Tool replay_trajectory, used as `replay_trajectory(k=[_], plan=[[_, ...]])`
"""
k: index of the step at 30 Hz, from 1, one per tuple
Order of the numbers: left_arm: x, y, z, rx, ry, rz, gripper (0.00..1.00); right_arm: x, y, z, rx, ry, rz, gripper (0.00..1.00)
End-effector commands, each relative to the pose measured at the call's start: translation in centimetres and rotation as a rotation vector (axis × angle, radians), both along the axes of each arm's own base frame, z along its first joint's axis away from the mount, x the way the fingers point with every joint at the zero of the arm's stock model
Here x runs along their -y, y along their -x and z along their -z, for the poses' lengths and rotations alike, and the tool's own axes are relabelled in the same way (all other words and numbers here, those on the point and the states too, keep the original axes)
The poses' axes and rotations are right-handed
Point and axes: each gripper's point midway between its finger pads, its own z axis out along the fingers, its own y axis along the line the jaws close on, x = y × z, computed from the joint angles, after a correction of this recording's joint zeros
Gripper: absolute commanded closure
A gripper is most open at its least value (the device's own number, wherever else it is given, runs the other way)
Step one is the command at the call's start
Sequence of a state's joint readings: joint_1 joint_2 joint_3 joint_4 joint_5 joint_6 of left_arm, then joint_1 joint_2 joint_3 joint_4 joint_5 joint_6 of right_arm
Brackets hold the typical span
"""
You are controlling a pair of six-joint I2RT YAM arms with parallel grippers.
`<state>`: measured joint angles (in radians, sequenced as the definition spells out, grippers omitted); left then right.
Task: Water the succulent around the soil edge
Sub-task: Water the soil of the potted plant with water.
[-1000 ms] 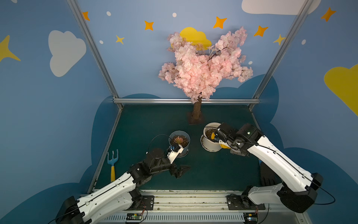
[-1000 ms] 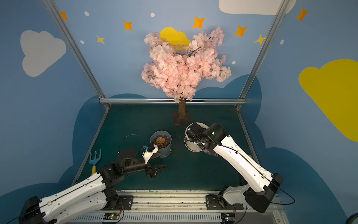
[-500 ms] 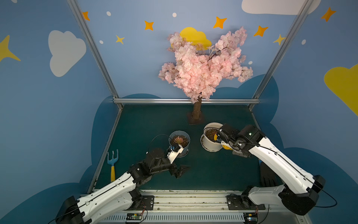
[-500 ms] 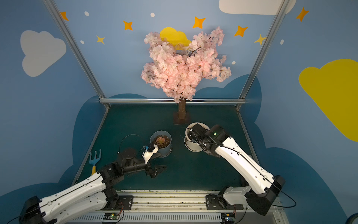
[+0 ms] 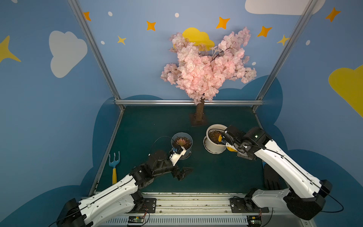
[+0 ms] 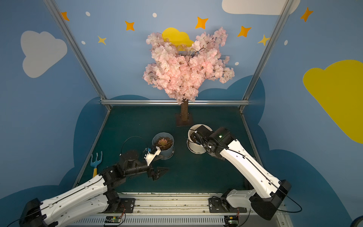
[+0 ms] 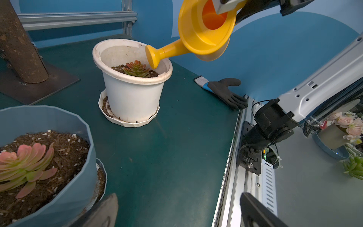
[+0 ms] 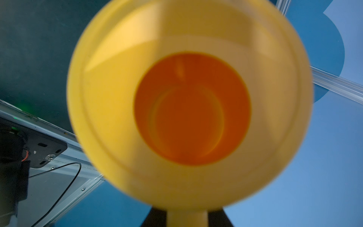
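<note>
A small green-and-red succulent (image 7: 136, 69) grows in dark soil inside a white pot (image 7: 133, 94) on a saucer. My right gripper (image 8: 187, 218) is shut on the handle of a yellow watering can (image 7: 204, 35). The can hangs tilted above the pot's right side, its spout (image 7: 153, 57) dipping inside the rim near the soil edge beside the plant. In both top views the can (image 5: 230, 148) is mostly hidden under the right wrist. No water shows. My left gripper (image 7: 176, 210) (image 5: 182, 173) is open and empty, low over the mat in front of the blue pot.
A blue pot (image 5: 181, 142) with a pink succulent (image 7: 25, 165) stands left of the white pot. A pink blossom tree (image 5: 206, 66) rises at the back on a base plate (image 5: 198, 121). A black glove (image 7: 225, 92) lies right, a blue hand rake (image 5: 114, 167) left.
The right arm has shifted slightly to the right with the watering can, so the spout has moved a little along the pot's rim. The left arm has not moved.
</note>
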<state>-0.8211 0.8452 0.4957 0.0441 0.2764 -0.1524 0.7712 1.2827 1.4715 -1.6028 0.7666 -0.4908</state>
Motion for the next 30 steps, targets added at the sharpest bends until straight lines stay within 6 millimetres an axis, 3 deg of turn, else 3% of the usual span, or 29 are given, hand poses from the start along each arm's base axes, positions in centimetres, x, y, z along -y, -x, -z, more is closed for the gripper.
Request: replay_trajectory(k=[1, 30], plan=[[0.2, -0.2, -1.0, 0.029, 0.005, 0.006, 0.0, 2.5, 1.9, -0.5, -0.052, 0.087, 0.017, 1.0], [0.2, 0.0, -1.1, 0.026, 0.01, 0.01, 0.0, 4.2, 2.5, -0.3, -0.074, 0.124, 0.058, 1.0]])
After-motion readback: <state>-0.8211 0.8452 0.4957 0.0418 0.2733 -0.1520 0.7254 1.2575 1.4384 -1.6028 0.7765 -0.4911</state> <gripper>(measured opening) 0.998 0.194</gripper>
